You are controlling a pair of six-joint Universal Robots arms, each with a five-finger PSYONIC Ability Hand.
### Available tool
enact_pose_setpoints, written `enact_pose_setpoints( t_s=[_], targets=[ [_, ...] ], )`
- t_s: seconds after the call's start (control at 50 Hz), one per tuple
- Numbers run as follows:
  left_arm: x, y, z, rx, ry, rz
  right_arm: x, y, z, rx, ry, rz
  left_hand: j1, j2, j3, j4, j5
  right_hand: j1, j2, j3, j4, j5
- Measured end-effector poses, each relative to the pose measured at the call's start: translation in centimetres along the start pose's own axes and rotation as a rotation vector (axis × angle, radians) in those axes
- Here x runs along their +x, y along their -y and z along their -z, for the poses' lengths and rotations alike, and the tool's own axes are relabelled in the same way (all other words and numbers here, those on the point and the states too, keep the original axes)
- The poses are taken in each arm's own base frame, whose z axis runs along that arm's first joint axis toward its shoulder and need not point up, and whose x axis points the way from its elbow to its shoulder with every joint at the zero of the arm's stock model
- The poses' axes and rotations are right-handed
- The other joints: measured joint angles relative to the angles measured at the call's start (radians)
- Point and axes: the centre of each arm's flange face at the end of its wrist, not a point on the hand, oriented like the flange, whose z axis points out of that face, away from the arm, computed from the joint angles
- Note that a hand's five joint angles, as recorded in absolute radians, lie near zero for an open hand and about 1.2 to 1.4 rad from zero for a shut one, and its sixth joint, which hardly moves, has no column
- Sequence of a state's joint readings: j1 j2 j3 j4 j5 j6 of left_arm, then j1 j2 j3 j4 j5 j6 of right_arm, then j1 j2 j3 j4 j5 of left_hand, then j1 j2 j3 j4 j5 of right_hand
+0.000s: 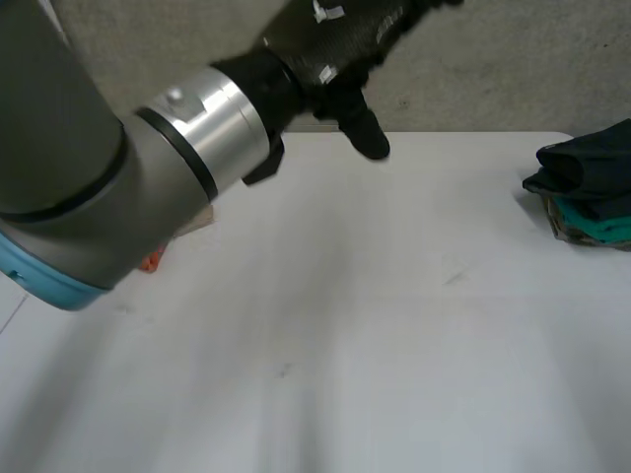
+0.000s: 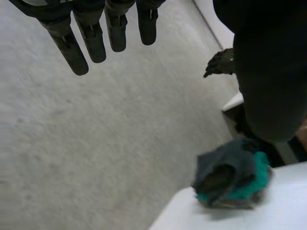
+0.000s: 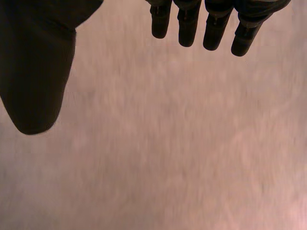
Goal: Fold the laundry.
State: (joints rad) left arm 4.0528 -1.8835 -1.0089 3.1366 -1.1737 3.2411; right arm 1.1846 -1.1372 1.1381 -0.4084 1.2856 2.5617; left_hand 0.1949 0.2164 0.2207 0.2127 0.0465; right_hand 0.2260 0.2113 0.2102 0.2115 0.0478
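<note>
Nearest my head camera the left arm (image 1: pixel 89 187) crosses the near left of the table (image 1: pixel 375 325), and I judge it is on its way to pick up the orange cloth there. Following the arm outward, the left hand (image 1: pixel 335 49) hangs past the table's far edge. Its wrist view shows its fingers (image 2: pixel 93 40) straight and spread over grey floor, holding nothing, but the arm is blurred with motion, so it looks busy, not parked. The right hand (image 3: pixel 188 26) is slack, with straight fingers, the thumb off to one side and nothing in it. It hangs over a plain pinkish surface that I cannot place. Farthest off, other laundry (image 1: pixel 592 192) lies as a pile at the table's far right corner, dark cloth over teal, well apart from both hands. I cannot tell whether it is already folded or waiting. Either way it stays there, and my next move is to pick up the orange cloth at the left of the table with the left hand.
</note>
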Motion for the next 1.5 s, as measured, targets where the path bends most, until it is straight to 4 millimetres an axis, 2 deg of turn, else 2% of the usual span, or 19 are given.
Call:
enact_pose_setpoints(
  t_s=[0.08,0.14,0.22,0.28,0.36,0.5,0.6,0.72,0.74,0.78,0.82,0.84,0.96,1.0,1.1,1.22,1.34,1.44,1.5],
  targets=[
    [-2.5,1.6,0.3,0.040,0.132,-0.028,-4.0,6.3,1.5,0.165,0.080,-0.061,0.000,0.000,0.000,0.000,0.000,0.000,0.000,0.000,0.000,0.000],
    [-6.3,1.5,1.0,0.027,0.288,-0.071,-7.5,9.9,4.0,0.257,0.192,-0.116,0.000,0.000,0.000,0.000,0.000,0.000,0.000,0.000,0.000,0.000],
    [-12.3,-0.3,2.7,-0.070,0.483,-0.170,-12.0,12.7,7.9,0.309,0.357,-0.178,-0.002,0.000,0.000,0.000,0.000,0.000,0.000,0.000,0.000,0.000],
    [-17.4,-3.7,4.5,-0.214,0.606,-0.273,-15.5,13.8,11.5,0.301,0.493,-0.221,-0.003,0.000,0.000,0.000,0.000,0.000,0.000,0.000,0.000,0.000],
    [-23.4,-9.9,7.1,-0.432,0.689,-0.403,-19.0,13.7,16.0,0.241,0.644,-0.247,-0.003,-0.001,0.000,-0.001,0.000,0.000,0.000,0.000,0.000,0.000],
    [-29.6,-19.6,9.7,-0.573,0.654,-0.491,-21.3,11.9,20.0,0.150,0.754,-0.218,-0.003,-0.001,0.000,-0.001,0.000,0.000,0.000,0.000,0.000,0.000],
    [-31.8,-25.4,11.0,-0.561,0.564,-0.468,-21.8,10.4,21.4,0.097,0.787,-0.196,-0.003,-0.001,0.000,-0.001,0.000,0.000,0.000,0.000,0.000,0.000],
    [-32.5,-29.7,11.6,-0.550,0.505,-0.426,-22.0,9.2,22.7,0.051,0.811,-0.194,0.019,0.002,0.002,0.002,0.003,0.000,0.000,0.000,0.000,0.000],
    [-32.6,-30.1,11.6,-0.549,0.503,-0.424,-22.1,9.1,22.8,0.046,0.814,-0.194,0.107,0.088,0.089,0.071,0.072,0.000,0.000,0.000,0.000,0.000],
    [-32.7,-30.7,11.5,-0.547,0.504,-0.421,-22.1,9.0,23.1,0.039,0.819,-0.195,0.553,0.453,0.450,0.454,0.438,0.000,0.000,0.000,0.000,0.000],
    [-32.8,-30.9,11.4,-0.542,0.507,-0.421,-22.1,8.9,23.2,0.035,0.822,-0.195,0.625,0.540,0.536,0.519,0.495,0.000,0.000,0.000,0.000,0.000],
    [-32.9,-31.1,11.2,-0.533,0.514,-0.418,-22.2,8.8,23.4,0.031,0.825,-0.196,0.890,0.897,0.876,0.895,0.833,0.000,0.000,0.000,0.000,0.000],
    [-32.9,-29.0,9.4,-0.455,0.558,-0.391,-22.2,8.7,23.5,0.027,0.828,-0.197,0.891,0.965,0.947,0.980,0.876,0.000,0.000,0.000,0.000,0.000],
    [-32.5,-26.6,8.3,-0.408,0.580,-0.375,-22.2,8.7,23.5,0.027,0.827,-0.197,0.891,0.965,0.947,0.980,0.876,0.000,0.000,0.000,0.000,0.000],
    [-30.1,-17.9,5.2,-0.232,0.596,-0.313,-22.1,8.7,23.4,0.022,0.813,-0.195,0.891,0.965,0.947,0.984,0.893,0.000,0.000,0.000,0.000,0.000],
    [-23.8,-6.4,2.0,0.060,0.516,-0.163,-21.6,8.7,22.9,0.003,0.768,-0.188,0.891,0.971,0.956,0.984,0.900,0.000,0.000,0.000,0.000,0.000],
    [-18.1,0.7,0.7,0.273,0.436,-0.001,-21.0,8.5,22.2,-0.023,0.714,-0.180,0.891,0.977,0.965,0.984,0.900,0.000,0.000,0.000,0.000,0.000],
    [-13.6,0.4,-1.0,0.287,0.368,0.108,-20.2,8.4,21.6,-0.049,0.663,-0.186,0.891,0.977,0.965,0.985,0.900,0.000,0.000,0.000,0.000,0.000],
    [-9.7,-3.9,-2.4,0.187,0.313,0.174,-19.4,8.2,21.0,-0.072,0.619,-0.209,0.891,0.977,0.965,0.985,0.900,0.000,0.000,0.000,0.000,0.000]
  ],
)
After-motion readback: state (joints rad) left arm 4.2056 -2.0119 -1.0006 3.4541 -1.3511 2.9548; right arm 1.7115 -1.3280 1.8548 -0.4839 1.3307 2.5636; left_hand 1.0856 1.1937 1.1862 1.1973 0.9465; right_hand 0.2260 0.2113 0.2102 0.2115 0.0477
